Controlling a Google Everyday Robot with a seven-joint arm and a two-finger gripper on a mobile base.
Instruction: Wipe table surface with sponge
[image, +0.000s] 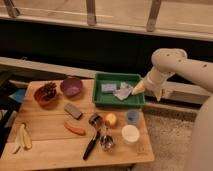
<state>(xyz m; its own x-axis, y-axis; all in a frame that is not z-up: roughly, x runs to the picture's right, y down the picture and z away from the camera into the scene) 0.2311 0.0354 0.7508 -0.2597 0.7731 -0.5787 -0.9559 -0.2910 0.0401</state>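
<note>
The light-blue sponge (108, 88) lies in the left half of the green tray (119, 103), at the far right corner of the table surface (50, 136), with a pale cloth (123, 93) just beside it. The gripper (148, 92) hangs at the tray's right edge, fingers spread and holding nothing. Its arm runs out of view at the right.

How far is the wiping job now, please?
Nothing looks done yet. The sponge lies in the green tray, untouched. The gripper hangs open by the tray's right edge, holding nothing. Left: grasp the sponge and wipe the table surface.
</note>
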